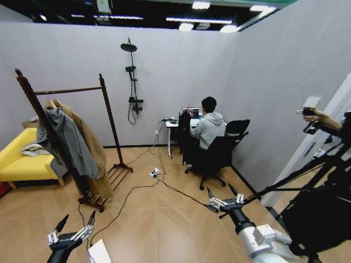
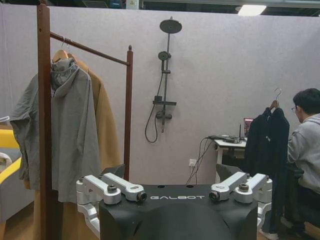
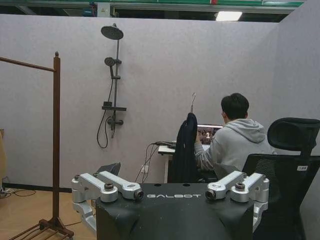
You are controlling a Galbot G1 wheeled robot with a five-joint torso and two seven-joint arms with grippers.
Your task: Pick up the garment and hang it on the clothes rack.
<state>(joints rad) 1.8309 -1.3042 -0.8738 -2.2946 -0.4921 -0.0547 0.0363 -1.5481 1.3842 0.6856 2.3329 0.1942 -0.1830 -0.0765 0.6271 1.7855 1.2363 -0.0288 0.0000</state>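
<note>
We hold both arms low over the wooden floor. Our left gripper (image 1: 75,222) sits at about seven o'clock in the head view, fingers spread wide with nothing between them; our right gripper (image 1: 222,193) sits at about five o'clock, likewise spread and holding nothing.

The jacket (image 1: 184,127) hangs far ahead at roughly one o'clock, on a hanger beside a small white desk (image 1: 171,124) against the back wall, touching neither gripper. From the left wrist its metal hook (image 2: 277,93) stands above the dark fabric (image 2: 265,145); from the right wrist it hangs edge-on (image 3: 185,150), just beside a seated person in a grey hoodie (image 1: 208,127) on a black office chair (image 1: 217,155).

The clothes rack (image 1: 71,90) stands at ten o'clock, well apart from the jacket. A grey hooded top (image 1: 66,139) and a tan coat (image 1: 93,148) already hang on its rail. A yellow sofa (image 1: 16,159) lies behind it at nine o'clock.

Between us and the desk, black cables (image 1: 137,192) and a power strip (image 1: 154,173) trail across the floor. A shower fitting (image 1: 131,82) hangs on the back wall, and a dark tripod (image 1: 312,181) crowds the three o'clock side.
</note>
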